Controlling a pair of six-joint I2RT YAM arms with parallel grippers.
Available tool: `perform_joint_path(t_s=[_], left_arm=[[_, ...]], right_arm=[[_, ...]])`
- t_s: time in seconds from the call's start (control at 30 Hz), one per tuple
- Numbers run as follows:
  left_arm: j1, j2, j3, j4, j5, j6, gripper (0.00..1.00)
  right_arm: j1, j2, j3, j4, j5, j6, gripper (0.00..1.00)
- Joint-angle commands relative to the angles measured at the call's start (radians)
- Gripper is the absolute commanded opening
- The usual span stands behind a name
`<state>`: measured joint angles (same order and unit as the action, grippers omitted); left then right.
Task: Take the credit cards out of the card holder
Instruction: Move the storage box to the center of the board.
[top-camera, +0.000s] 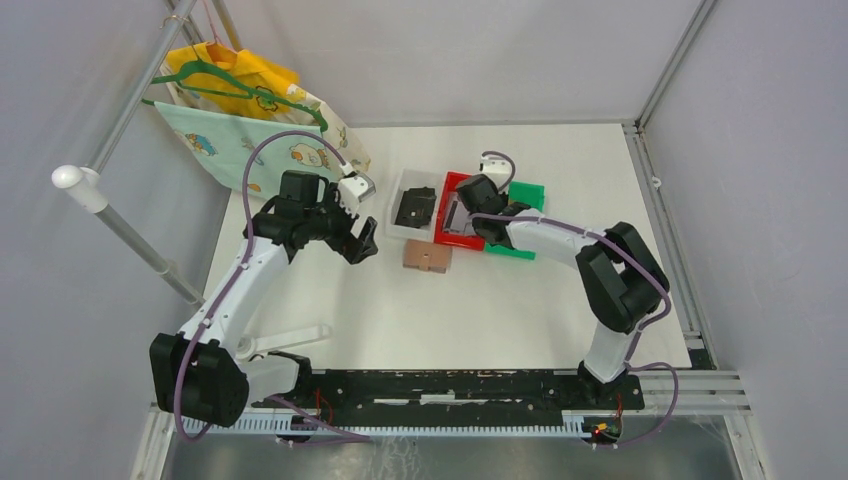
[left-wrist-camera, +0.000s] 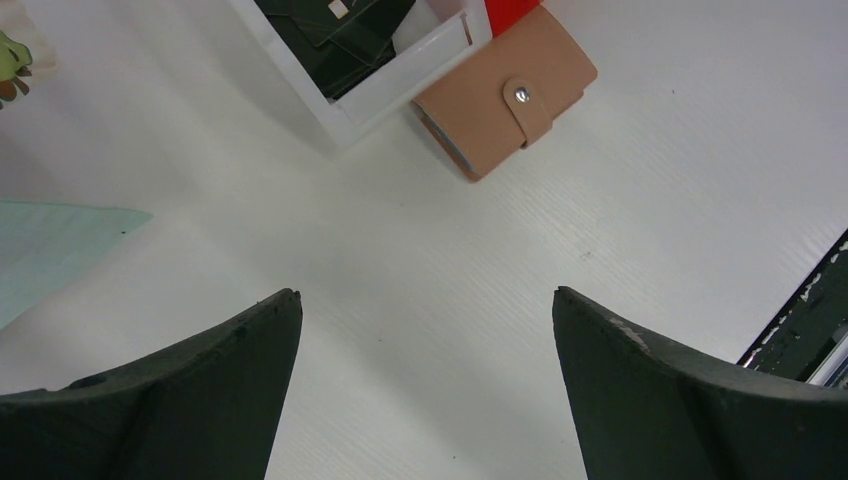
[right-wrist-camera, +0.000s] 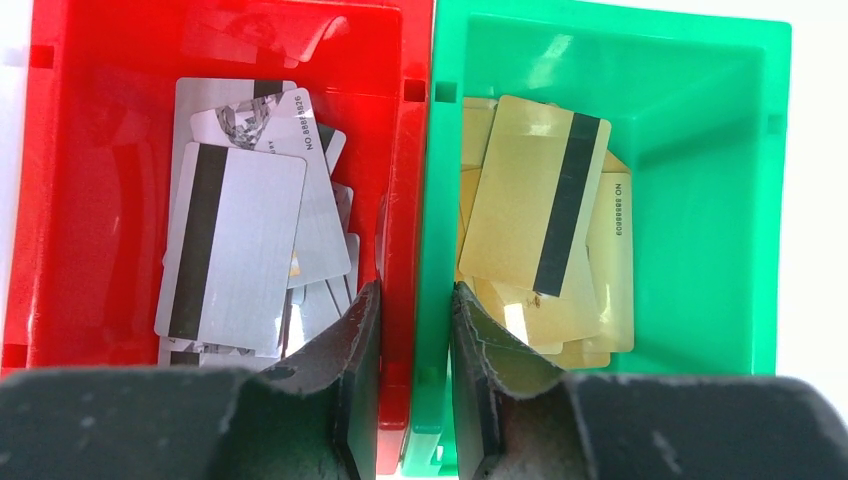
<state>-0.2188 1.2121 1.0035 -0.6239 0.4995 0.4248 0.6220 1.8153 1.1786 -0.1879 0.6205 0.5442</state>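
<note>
The card holder (top-camera: 427, 258) (left-wrist-camera: 510, 100) lies shut on the table, a reddish-brown wallet with its snap tab fastened, just in front of the white bin. Any cards inside it are hidden. Silver credit cards (right-wrist-camera: 235, 245) lie in the red bin (right-wrist-camera: 90, 150) and gold ones (right-wrist-camera: 535, 195) in the green bin (right-wrist-camera: 700, 200). My right gripper (right-wrist-camera: 415, 295) (top-camera: 492, 222) is clamped on the two bins' touching walls, one finger inside each bin. My left gripper (left-wrist-camera: 425, 300) (top-camera: 362, 240) hangs open over bare table, left of the card holder.
A white bin (top-camera: 400, 195) (left-wrist-camera: 400, 90) holding dark items stands left of the red bin (top-camera: 455, 185). A printed bag with hangers (top-camera: 250, 110) hangs from a rail at the back left. A slanted pole (top-camera: 120, 220) runs along the left side.
</note>
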Motion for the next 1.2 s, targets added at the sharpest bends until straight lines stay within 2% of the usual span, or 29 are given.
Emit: perform_joint_path(t_s=[0.0,0.1,0.13,0.23,0.27,0.4,0.5,0.6,0.77,0.87,0.97,1.17], left_arm=[[-0.009,-0.031,0.030,0.001,0.004,-0.038,1.00],[-0.013,-0.038,0.030,-0.013,0.004,-0.036,1.00],[-0.013,-0.040,0.029,-0.017,0.005,-0.032,1.00],[-0.015,-0.046,0.024,-0.028,0.004,-0.023,1.00],[-0.014,-0.045,0.025,-0.031,0.005,-0.022,1.00],[-0.014,-0.046,0.049,-0.069,0.006,-0.014,1.00],[-0.013,-0.047,0.063,-0.080,-0.038,-0.012,1.00],[-0.013,-0.056,0.075,-0.098,-0.068,-0.002,1.00],[-0.011,-0.074,0.092,-0.147,-0.084,-0.002,1.00],[-0.006,-0.082,0.101,-0.178,-0.109,0.010,1.00],[0.001,-0.086,0.102,-0.200,-0.124,0.024,1.00],[0.059,-0.085,0.118,-0.231,-0.104,0.045,1.00]], right_arm=[[0.080,-0.071,-0.065,-0.059,0.091,0.114,0.01],[0.112,-0.090,-0.068,-0.070,0.115,0.128,0.01],[0.116,-0.097,-0.070,-0.071,0.116,0.129,0.06],[0.120,-0.121,-0.072,-0.058,0.131,0.114,0.34],[0.120,-0.131,-0.067,-0.052,0.142,0.091,0.40],[0.125,-0.234,-0.072,0.003,0.128,-0.033,0.77],[0.143,-0.367,-0.185,0.114,0.024,-0.123,0.94],[0.182,-0.480,-0.300,0.216,-0.167,-0.209,0.98],[0.313,-0.508,-0.339,0.190,-0.266,-0.241,0.98],[0.370,-0.448,-0.321,0.162,-0.285,-0.187,0.97],[0.416,-0.352,-0.279,0.162,-0.252,-0.172,0.90],[0.441,-0.114,-0.067,0.083,-0.226,-0.142,0.78]])
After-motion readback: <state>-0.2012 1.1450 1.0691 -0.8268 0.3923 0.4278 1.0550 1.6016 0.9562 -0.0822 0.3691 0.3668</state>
